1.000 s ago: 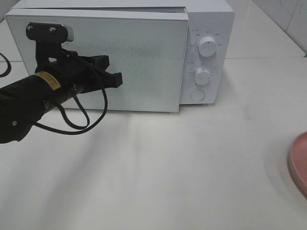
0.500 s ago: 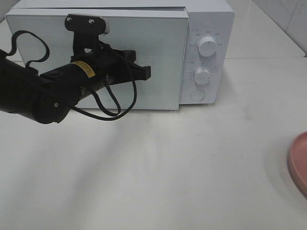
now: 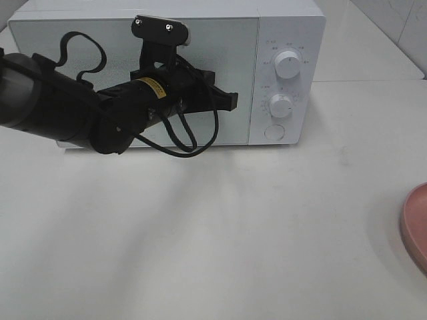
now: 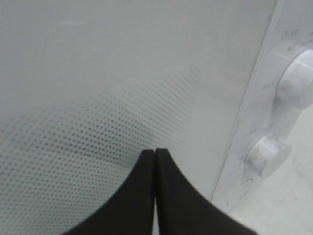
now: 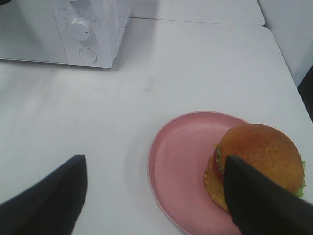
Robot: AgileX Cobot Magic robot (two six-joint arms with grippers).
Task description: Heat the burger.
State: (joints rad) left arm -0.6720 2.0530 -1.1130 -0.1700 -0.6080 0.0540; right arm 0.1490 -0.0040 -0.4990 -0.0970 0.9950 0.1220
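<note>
The burger (image 5: 259,161), with a glossy brown bun over lettuce and tomato, sits on one side of a pink plate (image 5: 181,161) in the right wrist view. My right gripper (image 5: 155,162) hovers above the plate, open and empty, one finger (image 5: 254,196) in front of the burger. The white microwave (image 3: 287,40) stands at the back of the table, its door (image 3: 227,60) flush with the front. My left gripper (image 3: 233,101) is shut and empty, its tips (image 4: 155,152) against the door glass (image 4: 98,73) near the control panel.
Two round knobs (image 3: 288,65) (image 3: 281,105) and an oval button (image 3: 274,132) sit on the microwave's right panel. The pink plate's rim (image 3: 415,227) shows at the right edge of the high view. The white table (image 3: 233,233) spreads in front.
My left arm swept to the right along the microwave door. The door stood ajar before and now lies shut against the front.
</note>
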